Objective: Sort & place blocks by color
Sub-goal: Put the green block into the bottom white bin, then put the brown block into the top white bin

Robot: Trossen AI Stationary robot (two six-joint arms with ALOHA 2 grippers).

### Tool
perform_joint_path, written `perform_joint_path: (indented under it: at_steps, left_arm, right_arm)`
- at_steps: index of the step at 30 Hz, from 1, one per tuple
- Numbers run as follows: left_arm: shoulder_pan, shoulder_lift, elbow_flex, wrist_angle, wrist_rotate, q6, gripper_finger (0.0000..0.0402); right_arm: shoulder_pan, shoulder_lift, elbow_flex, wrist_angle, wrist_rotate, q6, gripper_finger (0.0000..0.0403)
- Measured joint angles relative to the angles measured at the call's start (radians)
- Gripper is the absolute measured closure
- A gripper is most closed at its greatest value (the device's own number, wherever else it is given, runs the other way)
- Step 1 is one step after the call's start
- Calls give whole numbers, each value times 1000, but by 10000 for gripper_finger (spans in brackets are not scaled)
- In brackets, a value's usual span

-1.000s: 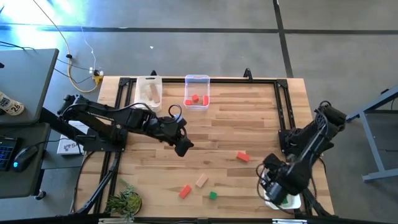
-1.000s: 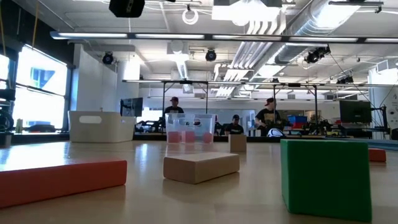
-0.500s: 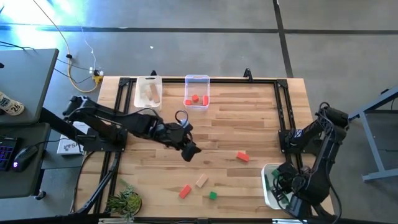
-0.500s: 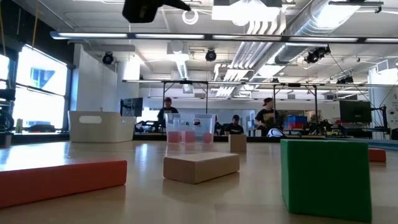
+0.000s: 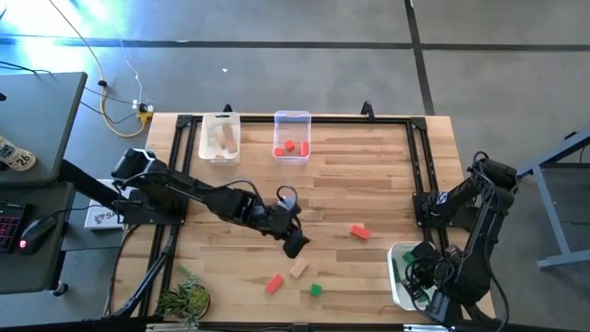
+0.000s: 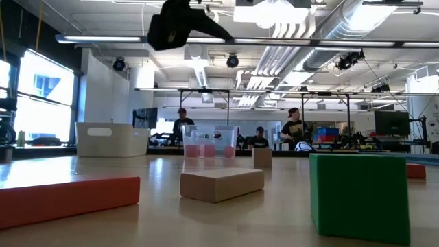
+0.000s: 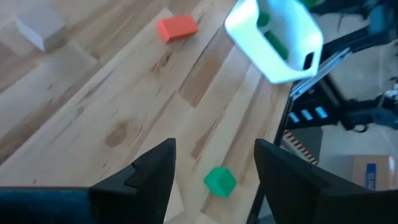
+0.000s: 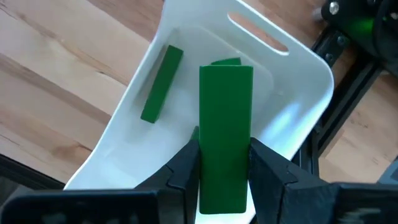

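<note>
My left gripper (image 5: 295, 244) (image 7: 214, 147) hangs open and empty over the table's middle, above a light wood block (image 5: 299, 267). A green cube (image 7: 219, 182) (image 5: 315, 290) shows on the table between its fingers. A red bar (image 5: 274, 283) and a red block (image 5: 359, 232) lie on the table nearby. My right gripper (image 8: 225, 155) (image 5: 426, 293) is shut on a green bar (image 8: 226, 124) above the white tub (image 8: 298, 68) at the near right corner. Another green bar (image 8: 160, 84) lies in that tub. My right gripper pinches the green bar's two long sides (image 8: 225, 180) between its two fingers (image 8: 185, 163), at the end nearest the wrist. The fingers come from above and lie along the bar, which sticks out ahead of them. The bar is clear of the tub floor.
At the far edge stand a clear tub (image 5: 292, 136) with red blocks and a white tub (image 5: 219, 136) with light wood blocks. A small plant (image 5: 184, 300) is at the near left corner. In the low view people stand in the room behind the table.
My left gripper has gone toward the table's right and near edges, from the middle left to above the light wood block. My right arm has drawn back toward the near right corner, uncovering the white tub. No loose block has moved.
</note>
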Motion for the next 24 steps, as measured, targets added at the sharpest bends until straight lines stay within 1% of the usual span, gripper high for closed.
perform_joint_path:
  at_steps: [3,5,11,15,18,24]
  left_arm:
    - [-8,17,0,0,0,-1,198]
    - [-12,20,0,-9,0,-2,198]
    - [-17,1,0,-34,-1,-3,198]
    - [-27,-35,0,-136,-11,-18,198]
    - [-41,-66,0,-233,-35,-29,198]
    - [-61,-134,0,-394,-67,-47,198]
  right_arm:
    - [-7,0,0,5,1,-29,307]
    - [-13,0,0,12,1,-51,294]
    - [-31,0,0,16,1,-88,223]
    - [-46,0,0,13,0,-113,188]
    - [-59,0,0,-6,0,-113,178]
    - [-72,-5,0,-45,2,-106,176]
